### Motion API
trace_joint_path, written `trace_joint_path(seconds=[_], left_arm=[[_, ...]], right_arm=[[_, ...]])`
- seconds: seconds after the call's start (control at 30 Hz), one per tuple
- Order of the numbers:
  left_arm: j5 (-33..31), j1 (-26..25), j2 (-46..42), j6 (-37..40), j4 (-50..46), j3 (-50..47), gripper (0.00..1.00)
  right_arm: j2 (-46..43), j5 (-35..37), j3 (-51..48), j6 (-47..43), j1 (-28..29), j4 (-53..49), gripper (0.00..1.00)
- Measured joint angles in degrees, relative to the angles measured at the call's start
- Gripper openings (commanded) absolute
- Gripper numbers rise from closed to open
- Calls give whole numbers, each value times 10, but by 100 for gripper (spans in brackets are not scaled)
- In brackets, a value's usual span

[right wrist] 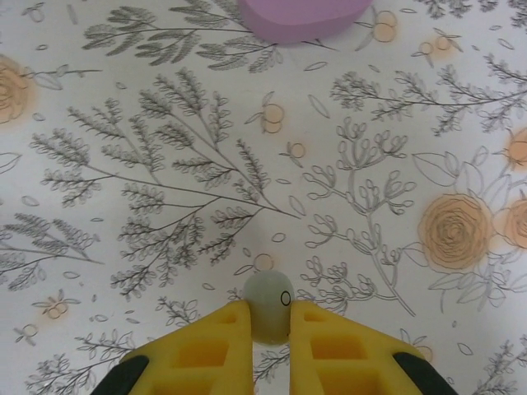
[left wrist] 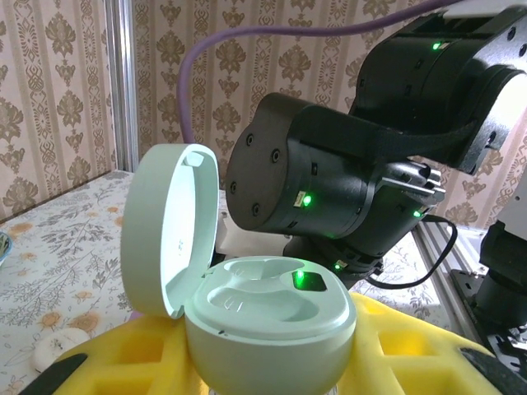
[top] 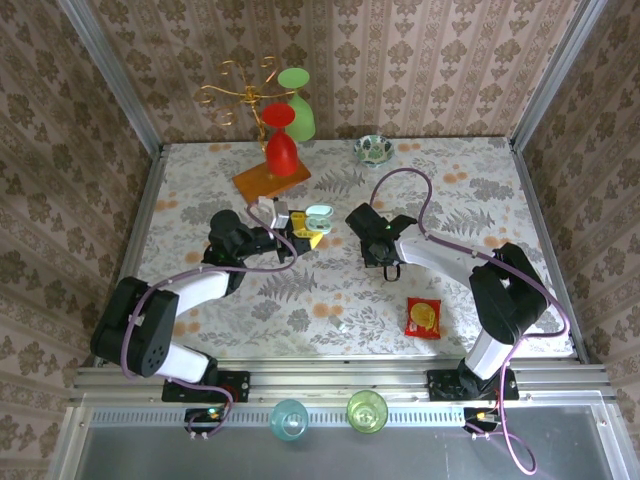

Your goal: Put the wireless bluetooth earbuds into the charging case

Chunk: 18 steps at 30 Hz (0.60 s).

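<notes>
The right end effector [right wrist: 270, 317] is clamped on the near half of a pale mint earbud [right wrist: 268, 296], off to the right of the open charging case [left wrist: 272, 325] the left end effector [left wrist: 268, 366] grips, so the bud might slip or twist and miss its socket [left wrist: 239, 300].

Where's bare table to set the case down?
Bare: near middle, between left arm and snack packet; far right, beyond the bowl. Crowded: centre, where left gripper holds the case beside right gripper pinching an earbud; wooden board far left.
</notes>
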Motion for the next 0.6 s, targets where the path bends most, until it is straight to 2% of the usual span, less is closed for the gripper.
trace_joint_path(seconds=[0.37, 0.6], left_arm=[[-76, 4, 29, 109, -64, 3, 22], [-113, 3, 46, 150, -84, 10, 22]], right_arm=[[-83, -52, 34, -45, 10, 22, 14], [-91, -112, 96, -59, 20, 56, 14]])
